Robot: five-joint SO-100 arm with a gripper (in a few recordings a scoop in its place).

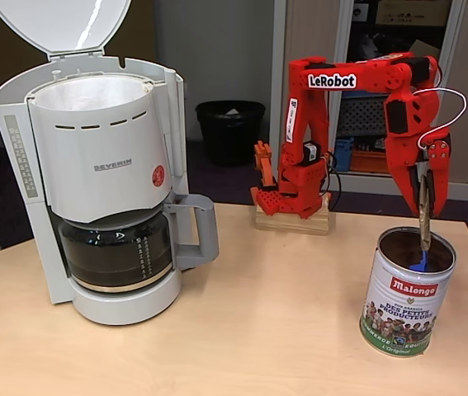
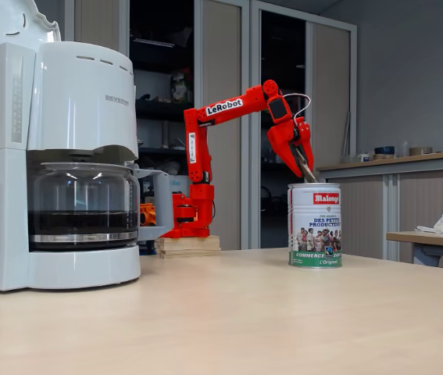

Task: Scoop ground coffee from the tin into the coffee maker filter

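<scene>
The Malongo tin (image 1: 405, 297) stands open at the table's right, also seen from the side (image 2: 315, 226). My red gripper (image 1: 426, 206) hangs right above it, shut on the handle of a scoop whose blue bowl (image 1: 419, 266) dips inside the tin. In the side view the gripper (image 2: 301, 160) points down at the tin's rim. The ground coffee shows inside the tin. The white paper coffee maker filter (image 1: 93, 92) lines the open basket of the white Severin machine (image 1: 101, 177) at the left, lid raised.
The glass carafe (image 2: 83, 205) holds dark liquid under the basket. My arm's base sits on a wooden block (image 1: 293, 221) at the table's back. A black waste bin (image 1: 229, 130) stands on the floor behind. Bare tabletop lies between machine and tin.
</scene>
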